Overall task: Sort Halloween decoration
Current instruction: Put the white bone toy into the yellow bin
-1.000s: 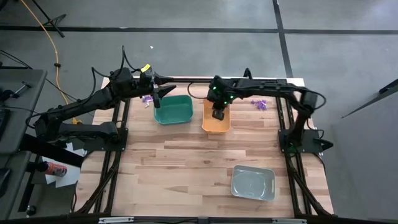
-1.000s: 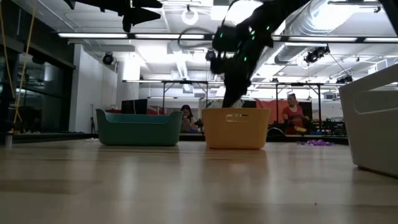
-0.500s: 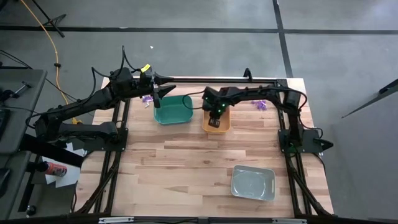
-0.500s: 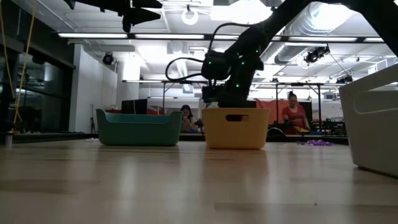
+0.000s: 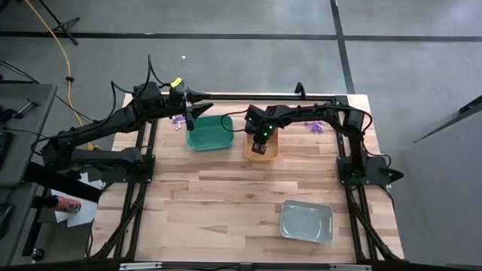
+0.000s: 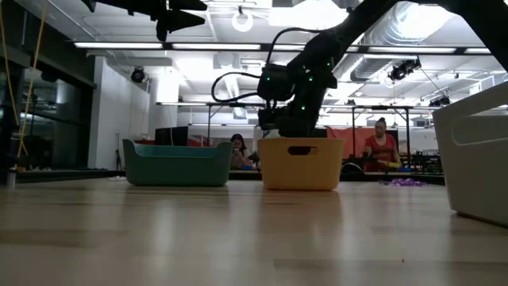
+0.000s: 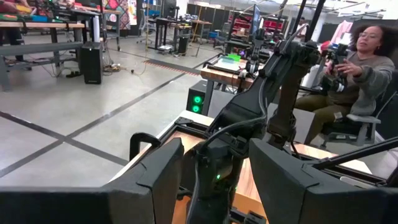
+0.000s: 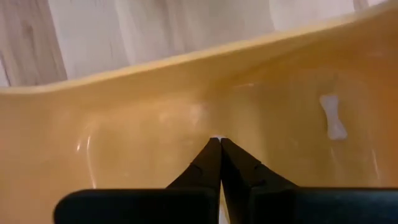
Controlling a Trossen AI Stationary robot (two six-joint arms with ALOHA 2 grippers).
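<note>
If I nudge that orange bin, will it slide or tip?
Probably slide: the orange bin looks like thin, light plastic on smooth wood. Tipping seems unlikely, since it sits low and wide. The white bone inside adds little weight.

Right pincer hemmed by orange bin walls, green bin just beside, bare table between these and grey bin

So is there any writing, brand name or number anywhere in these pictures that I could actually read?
None can be read.
The green bin, orange bin and grey bin: no lettering shows.
The small yellow tag on the left arm: too small to read.
The colourful poster in the room behind, left wrist view: blurred, unreadable.
</note>
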